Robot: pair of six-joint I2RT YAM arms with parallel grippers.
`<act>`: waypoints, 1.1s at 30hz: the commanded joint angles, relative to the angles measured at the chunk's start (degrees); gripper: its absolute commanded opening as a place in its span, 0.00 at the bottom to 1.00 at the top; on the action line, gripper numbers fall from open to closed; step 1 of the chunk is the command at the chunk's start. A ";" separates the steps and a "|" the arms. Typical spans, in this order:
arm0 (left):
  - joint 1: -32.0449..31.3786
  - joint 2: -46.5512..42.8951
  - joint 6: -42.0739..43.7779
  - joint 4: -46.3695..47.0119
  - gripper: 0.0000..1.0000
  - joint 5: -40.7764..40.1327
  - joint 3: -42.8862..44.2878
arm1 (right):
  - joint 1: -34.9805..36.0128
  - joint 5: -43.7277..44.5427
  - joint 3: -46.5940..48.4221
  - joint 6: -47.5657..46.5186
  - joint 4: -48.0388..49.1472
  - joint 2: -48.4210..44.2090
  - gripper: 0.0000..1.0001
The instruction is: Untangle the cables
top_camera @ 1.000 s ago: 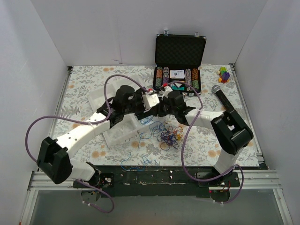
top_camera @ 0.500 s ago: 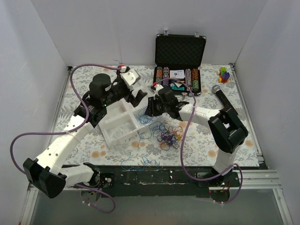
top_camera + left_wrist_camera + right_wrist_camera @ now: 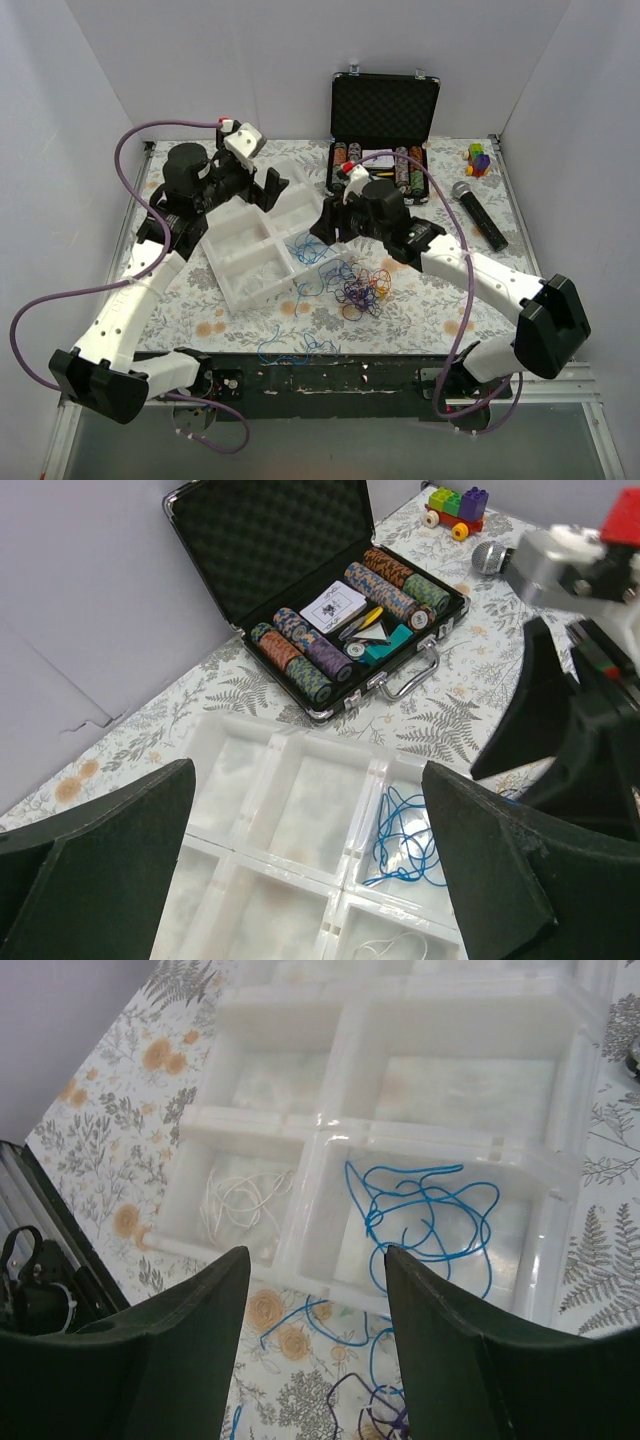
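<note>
A tangle of purple, orange and dark cables (image 3: 362, 288) lies on the flowered table, right of a white compartment tray (image 3: 240, 270). A loose blue cable (image 3: 312, 250) (image 3: 425, 1210) (image 3: 405, 835) rests in one tray compartment. A thin white cable (image 3: 240, 1200) lies in the compartment beside it. My right gripper (image 3: 326, 224) (image 3: 315, 1255) hovers open over the tray's edge with nothing between its fingers. My left gripper (image 3: 268, 188) (image 3: 308, 770) is wide open and empty above the tray's far side. More blue cable (image 3: 310, 1325) lies on the table by the tray.
An open black case of poker chips (image 3: 385, 130) (image 3: 320, 600) stands at the back. A microphone (image 3: 480, 212) and toy blocks (image 3: 479, 158) lie at the back right. Another blue cable (image 3: 300, 348) lies near the front edge. White walls close in three sides.
My left arm has swung away from the middle to the back left and opened fully. My right gripper's jaws have widened and its elbow has swung right. The blue cable lies loose in the tray.
</note>
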 commanded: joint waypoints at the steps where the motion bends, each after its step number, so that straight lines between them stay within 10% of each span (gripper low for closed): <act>1: 1.98 -1.68 0.01 -6.15 0.98 4.00 3.43 | 7.97 4.71 -3.12 -2.76 -6.04 -3.74 0.66; 17: 4.71 -4.49 2.74 -14.69 0.98 1.47 2.29 | 27.32 0.14 -14.64 -9.80 -15.54 -9.73 0.86; 33: 4.71 -9.85 7.14 -16.10 0.94 -2.93 -4.83 | 36.12 18.25 -5.15 -4.61 -15.81 9.69 0.87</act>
